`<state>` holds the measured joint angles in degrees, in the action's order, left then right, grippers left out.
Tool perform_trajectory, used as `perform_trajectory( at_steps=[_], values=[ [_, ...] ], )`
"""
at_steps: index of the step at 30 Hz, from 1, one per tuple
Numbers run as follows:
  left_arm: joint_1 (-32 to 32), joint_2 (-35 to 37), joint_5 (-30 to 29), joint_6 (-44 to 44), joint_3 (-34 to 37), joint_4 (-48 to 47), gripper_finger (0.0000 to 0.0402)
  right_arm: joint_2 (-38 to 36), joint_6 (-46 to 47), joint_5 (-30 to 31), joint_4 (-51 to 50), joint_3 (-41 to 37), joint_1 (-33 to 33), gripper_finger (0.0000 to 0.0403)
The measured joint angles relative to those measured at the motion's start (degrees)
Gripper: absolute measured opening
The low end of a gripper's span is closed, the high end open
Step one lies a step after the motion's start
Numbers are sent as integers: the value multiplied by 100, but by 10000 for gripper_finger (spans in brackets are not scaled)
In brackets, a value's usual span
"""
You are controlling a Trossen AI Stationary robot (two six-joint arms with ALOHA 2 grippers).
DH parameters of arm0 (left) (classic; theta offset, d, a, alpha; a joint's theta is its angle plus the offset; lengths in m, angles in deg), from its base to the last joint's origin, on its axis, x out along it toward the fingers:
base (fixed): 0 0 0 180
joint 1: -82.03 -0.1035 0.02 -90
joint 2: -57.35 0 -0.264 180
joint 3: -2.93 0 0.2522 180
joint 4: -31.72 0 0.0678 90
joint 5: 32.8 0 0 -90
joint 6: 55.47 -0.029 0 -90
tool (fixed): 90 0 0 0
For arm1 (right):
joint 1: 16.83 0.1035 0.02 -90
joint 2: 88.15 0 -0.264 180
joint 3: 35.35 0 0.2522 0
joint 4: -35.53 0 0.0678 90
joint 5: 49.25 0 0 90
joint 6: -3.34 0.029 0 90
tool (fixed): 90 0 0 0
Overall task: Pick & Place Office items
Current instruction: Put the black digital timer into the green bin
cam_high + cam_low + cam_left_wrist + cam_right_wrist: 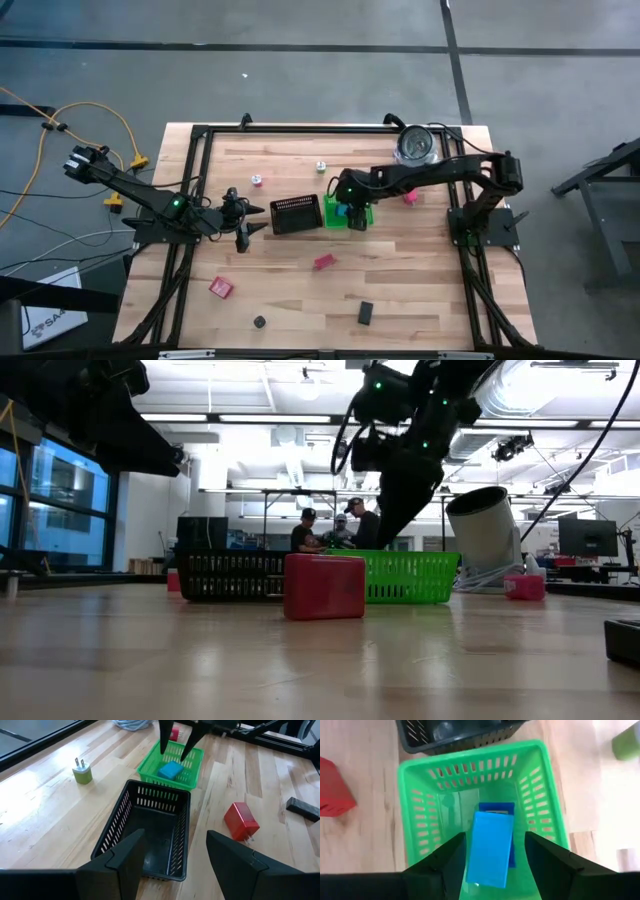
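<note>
The right claw (pixel 492 857) hangs spread over the green bin (pixel 415 810), a blue block (pixel 490 847) lying loose inside — drop step done; next, lift clear and fetch the red block (pixel 324 262) from the tabletop (pixel 420 290). Left claw (pixel 172 857) waits spread by the black tray (pixel 150 827).

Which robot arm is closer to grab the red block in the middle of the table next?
Probably the right. The left tool hovers open by the black tray, the red block farther off. The right tool is open over the green bin, above the blue block.
</note>
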<state>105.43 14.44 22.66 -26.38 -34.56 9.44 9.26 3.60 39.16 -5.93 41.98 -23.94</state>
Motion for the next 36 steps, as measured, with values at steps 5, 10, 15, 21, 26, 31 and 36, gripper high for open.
perform_trajectory(
  at_steps=[5, 10, 15, 21, 26, 31, 36],
  values=[
    [0, 1, 0, 0, 0, 1, 204, -238, -56, -2, 11, 2, 176, 189],
    [1, 1, 0, 1, 0, 1, 204, -397, -357, 21, 118, 0, 414, 189],
    [2, -1, 0, 0, 0, 3, 204, -523, -369, -22, 371, -5, 665, 189],
    [0, 2, 0, 0, 0, 25, 204, -675, -668, 125, 851, 1, 1107, 189],
    [0, -1, 0, -1, 0, 51, 204, -827, -828, 851, 1291, 65, 1580, 189],
    [2, 1, 0, -1, 0, 90, 204, -851, -892, 1467, 1058, 535, 2023, 189],
    [2, 0, 0, 1, 0, 91, 204, -856, -1244, 1701, 995, 737, 2442, 189]
  ],
)
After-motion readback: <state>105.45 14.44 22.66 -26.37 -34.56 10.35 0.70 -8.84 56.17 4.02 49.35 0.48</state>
